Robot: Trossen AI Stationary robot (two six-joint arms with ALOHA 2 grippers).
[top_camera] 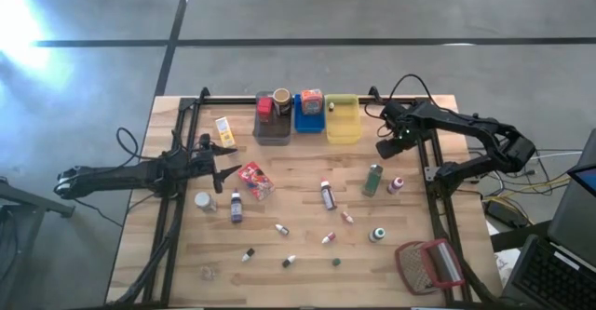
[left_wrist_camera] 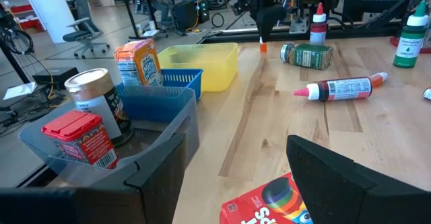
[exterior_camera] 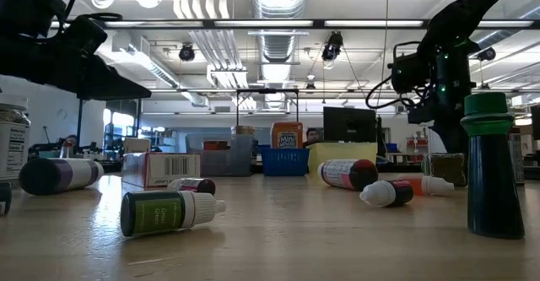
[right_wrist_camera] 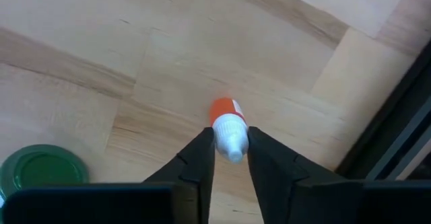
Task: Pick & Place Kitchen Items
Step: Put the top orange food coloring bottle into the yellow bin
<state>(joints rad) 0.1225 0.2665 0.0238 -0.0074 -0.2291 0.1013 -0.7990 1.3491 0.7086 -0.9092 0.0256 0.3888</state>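
My right gripper (top_camera: 385,149) points down at the table's far right, beside the yellow bin (top_camera: 342,120), shut on a tiny bottle (right_wrist_camera: 229,120) with a white cap and an orange body. My left gripper (top_camera: 223,166) stands open, roughly level, at the table's left. A red packet (left_wrist_camera: 269,207) lies flat just ahead of its fingers, untouched. Small bottles lie on their sides across the middle, among them a dark one (top_camera: 327,195) and a green-labelled jar (top_camera: 372,180). An orange box (top_camera: 311,101) stands in the blue bin (top_camera: 308,116). My right gripper pinches the tiny bottle by its white cap (right_wrist_camera: 232,142) between its two fingers, coming from above and pointing down. The bottle's orange body (right_wrist_camera: 223,109) sticks out below the fingertips, toward the wood. Whether that end rests on the table I cannot tell.
Grey bin (top_camera: 273,124) holds a red box and a jar. A yellow box (top_camera: 224,129) lies at the far left. A red-framed mesh object (top_camera: 430,265) lies near the right front corner. Black frame rails (top_camera: 430,175) run along both sides. A green bottle (exterior_camera: 494,171) stands upright near the front.
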